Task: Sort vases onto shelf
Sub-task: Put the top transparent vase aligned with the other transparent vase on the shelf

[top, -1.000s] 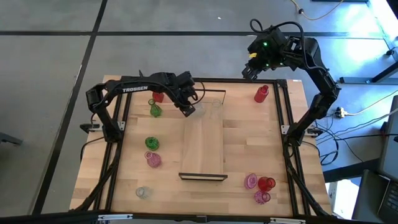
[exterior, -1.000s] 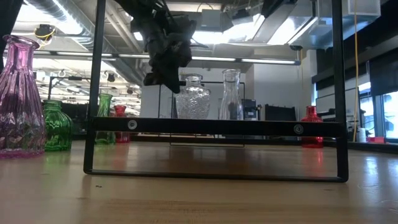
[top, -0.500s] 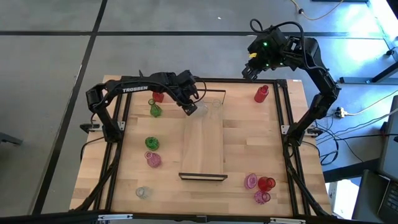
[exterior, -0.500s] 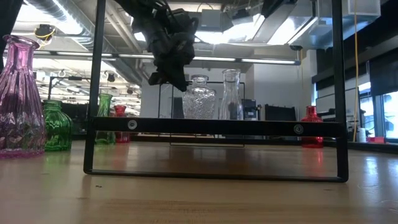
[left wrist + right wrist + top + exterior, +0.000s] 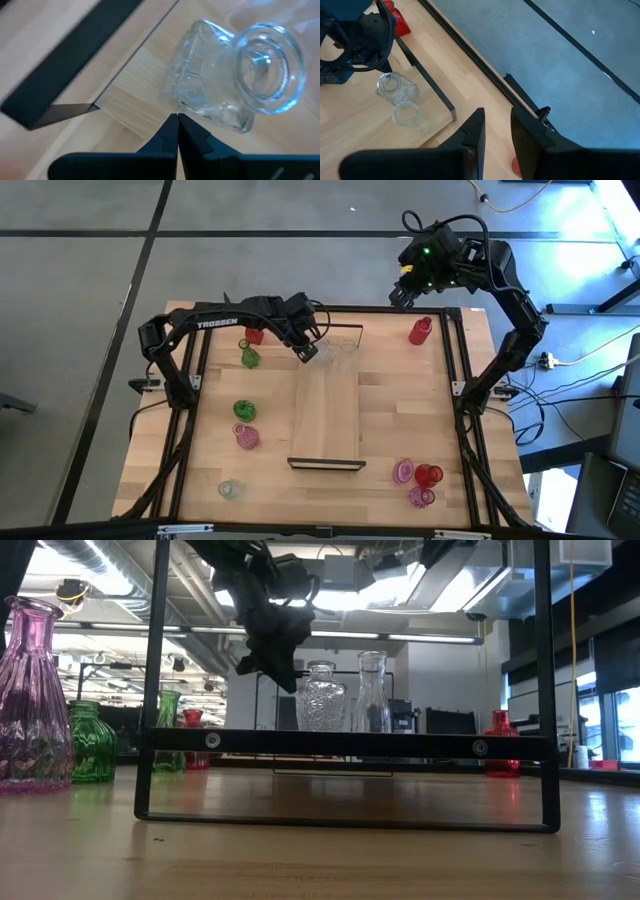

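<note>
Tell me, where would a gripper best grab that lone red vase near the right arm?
Probably from straight above, fingers closing across the narrow neck of the red vase. It stands upright and alone at the table's far right corner, neck much slimmer than its body, with the right gripper hanging nearby.

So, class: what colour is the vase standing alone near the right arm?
Red vase, clearest in the high view.

The left arm reaches across the far part of the desk (image 5: 400, 430), its wrist tipped downward; the left end effector (image 5: 303, 354) hangs low with both fingers pressed together, gripping nothing. The right arm is folded high beyond the far right corner, the right end effector (image 5: 399, 293) with its fingers slightly parted and empty.
</note>
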You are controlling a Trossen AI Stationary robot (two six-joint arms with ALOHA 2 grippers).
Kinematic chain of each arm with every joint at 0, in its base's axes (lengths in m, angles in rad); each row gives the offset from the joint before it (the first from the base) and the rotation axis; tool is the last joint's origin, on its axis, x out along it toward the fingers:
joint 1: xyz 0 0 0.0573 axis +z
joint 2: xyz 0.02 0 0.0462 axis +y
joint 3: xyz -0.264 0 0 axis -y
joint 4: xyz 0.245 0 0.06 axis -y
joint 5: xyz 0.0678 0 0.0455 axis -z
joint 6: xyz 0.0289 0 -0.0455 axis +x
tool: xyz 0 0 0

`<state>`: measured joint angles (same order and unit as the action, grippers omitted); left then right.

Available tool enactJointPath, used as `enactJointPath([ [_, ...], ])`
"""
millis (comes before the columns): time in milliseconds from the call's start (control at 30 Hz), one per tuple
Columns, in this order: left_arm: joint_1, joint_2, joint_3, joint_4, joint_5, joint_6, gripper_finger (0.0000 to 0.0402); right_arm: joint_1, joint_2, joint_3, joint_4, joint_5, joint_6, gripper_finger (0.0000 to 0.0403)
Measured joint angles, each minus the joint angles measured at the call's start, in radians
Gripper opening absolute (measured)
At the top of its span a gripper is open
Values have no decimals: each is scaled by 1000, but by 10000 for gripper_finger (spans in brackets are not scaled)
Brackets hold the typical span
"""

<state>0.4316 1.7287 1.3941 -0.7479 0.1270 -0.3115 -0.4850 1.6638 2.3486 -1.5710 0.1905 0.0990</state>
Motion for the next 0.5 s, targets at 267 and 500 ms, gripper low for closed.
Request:
enactJointPath([
  [267,0,0,0,28,-5,5,0,0,0,0,0,0,0,76],
  [500,-1,1,0,60,11,5,0,0,0,0,0,0,0,76],
])
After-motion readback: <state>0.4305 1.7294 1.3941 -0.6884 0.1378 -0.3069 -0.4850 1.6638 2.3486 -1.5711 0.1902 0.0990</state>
